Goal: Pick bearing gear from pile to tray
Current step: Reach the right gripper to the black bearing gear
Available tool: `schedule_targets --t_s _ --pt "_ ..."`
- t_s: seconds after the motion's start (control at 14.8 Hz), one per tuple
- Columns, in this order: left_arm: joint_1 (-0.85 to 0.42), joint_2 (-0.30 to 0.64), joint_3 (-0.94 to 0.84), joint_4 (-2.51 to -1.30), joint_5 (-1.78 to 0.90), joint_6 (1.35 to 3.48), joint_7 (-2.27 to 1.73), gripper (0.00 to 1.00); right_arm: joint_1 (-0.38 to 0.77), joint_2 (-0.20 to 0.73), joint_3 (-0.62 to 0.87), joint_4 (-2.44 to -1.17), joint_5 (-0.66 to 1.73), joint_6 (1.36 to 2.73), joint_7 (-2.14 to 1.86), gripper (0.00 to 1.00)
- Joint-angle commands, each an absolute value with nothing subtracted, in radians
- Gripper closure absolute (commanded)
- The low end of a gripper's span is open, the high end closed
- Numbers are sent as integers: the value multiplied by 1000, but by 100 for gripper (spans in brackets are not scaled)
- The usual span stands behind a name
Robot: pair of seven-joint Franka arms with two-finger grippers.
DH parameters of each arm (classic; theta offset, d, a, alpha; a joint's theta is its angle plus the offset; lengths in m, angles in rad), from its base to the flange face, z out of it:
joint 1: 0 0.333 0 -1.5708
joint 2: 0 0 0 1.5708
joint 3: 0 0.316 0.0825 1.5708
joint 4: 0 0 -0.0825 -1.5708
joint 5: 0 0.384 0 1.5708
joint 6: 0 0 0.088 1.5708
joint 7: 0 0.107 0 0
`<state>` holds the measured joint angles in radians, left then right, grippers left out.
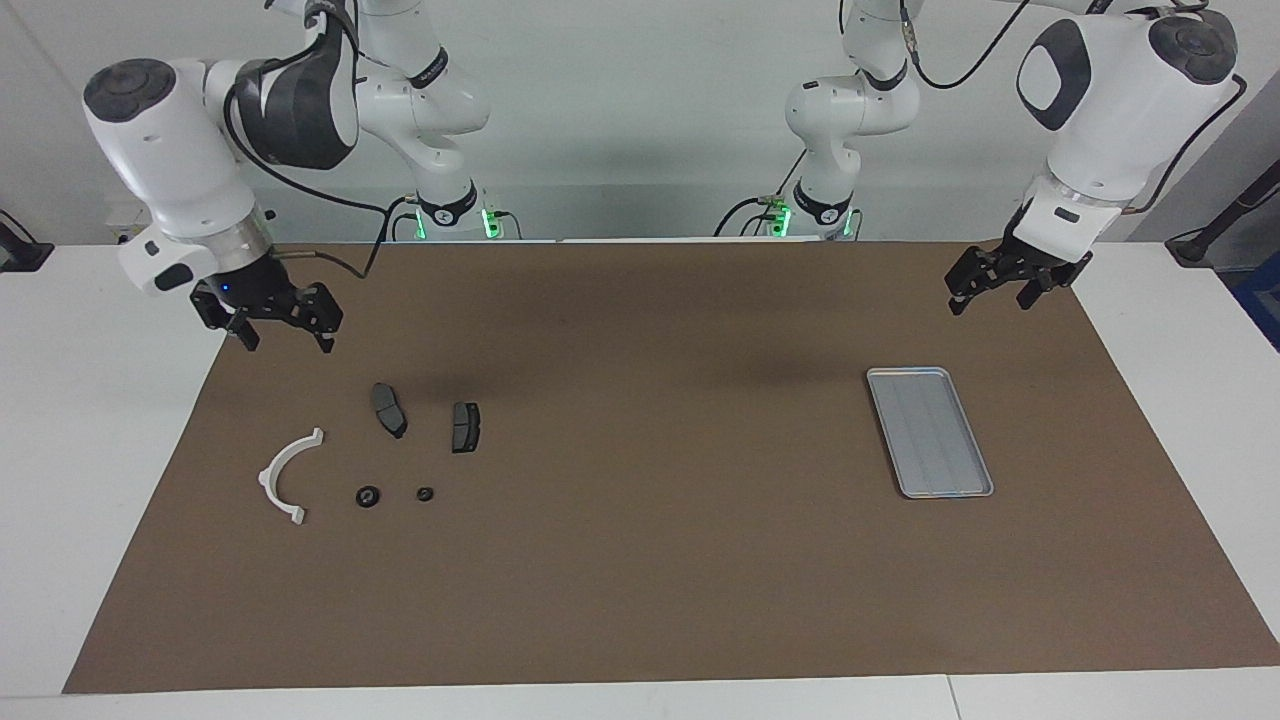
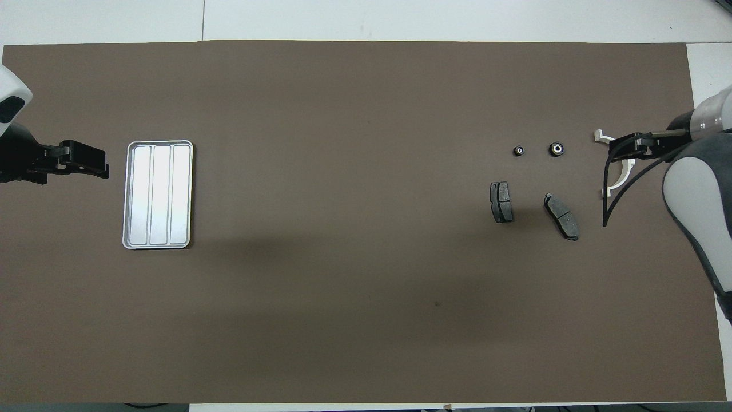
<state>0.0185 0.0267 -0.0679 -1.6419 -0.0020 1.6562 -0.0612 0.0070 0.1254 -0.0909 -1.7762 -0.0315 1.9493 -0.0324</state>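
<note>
The pile lies toward the right arm's end of the brown mat: a white half-ring bracket (image 1: 287,474) (image 2: 623,171), two dark grey brake pads (image 1: 389,409) (image 1: 466,427) (image 2: 501,201) (image 2: 561,216), and two small black bearing gears, a larger one (image 1: 368,496) (image 2: 557,149) and a smaller one (image 1: 425,493) (image 2: 518,151). The silver tray (image 1: 930,432) (image 2: 159,195) lies empty toward the left arm's end. My right gripper (image 1: 287,343) (image 2: 613,150) hangs open over the mat by the bracket, holding nothing. My left gripper (image 1: 990,303) (image 2: 104,163) hangs open and empty over the mat beside the tray.
The brown mat (image 1: 640,580) covers most of the white table (image 1: 60,420). A black cable (image 2: 615,197) loops down from the right wrist over the bracket in the overhead view. Both arm bases stand at the mat's robot-side edge.
</note>
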Motion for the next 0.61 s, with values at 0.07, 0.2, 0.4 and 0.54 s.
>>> schedule_targets --t_s 0.07,0.2,0.4,0.54 --pt "15 5 -66 -1661 6 1655 -66 0 -2 231 -87 -1749 -25 2040 -75 0" --pt "15 5 -66 -1661 6 1655 -66 0 -3 274 -87 -1747 -23 2086 -77 0" --pt "15 5 -64 -1661 6 1654 -66 0 -6 334 -87 -1744 -17 2163 -78 0" --pt "17 5 -64 -1661 6 1654 -66 0 -5 365 -87 -1744 -17 2203 -78 0"
